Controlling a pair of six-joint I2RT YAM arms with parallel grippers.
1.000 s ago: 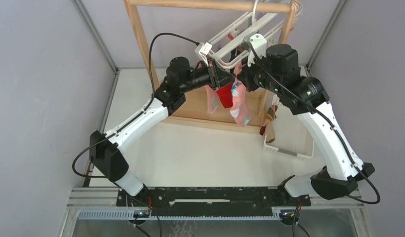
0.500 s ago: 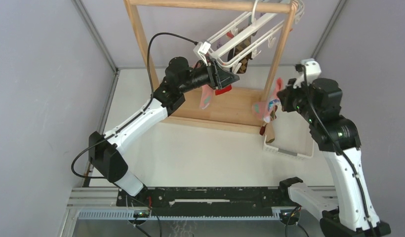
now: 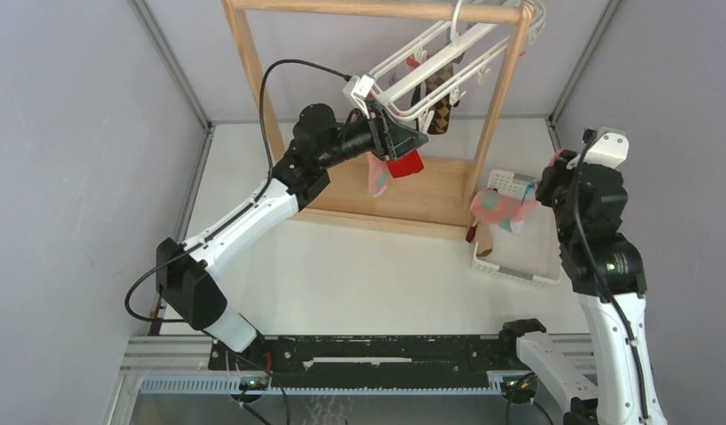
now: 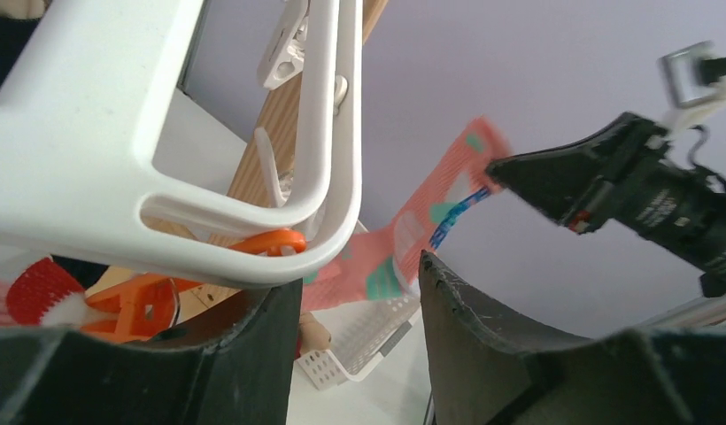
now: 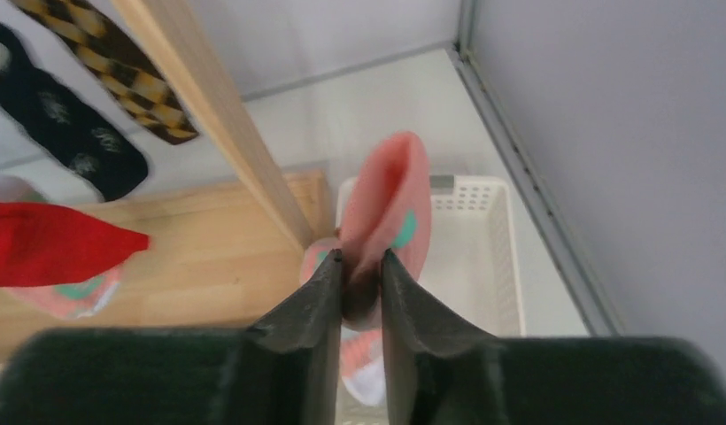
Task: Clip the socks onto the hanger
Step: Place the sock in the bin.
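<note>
Pink sock [image 5: 390,199] (partly hidden), right jaws

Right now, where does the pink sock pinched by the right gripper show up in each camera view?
Top external: pink sock right of centre, over the white basket's far-left part.
Left wrist: centre right, above the basket.
Right wrist: centre, pinched between that camera's fingers, basket behind.
Shared landmark: the white basket.
</note>
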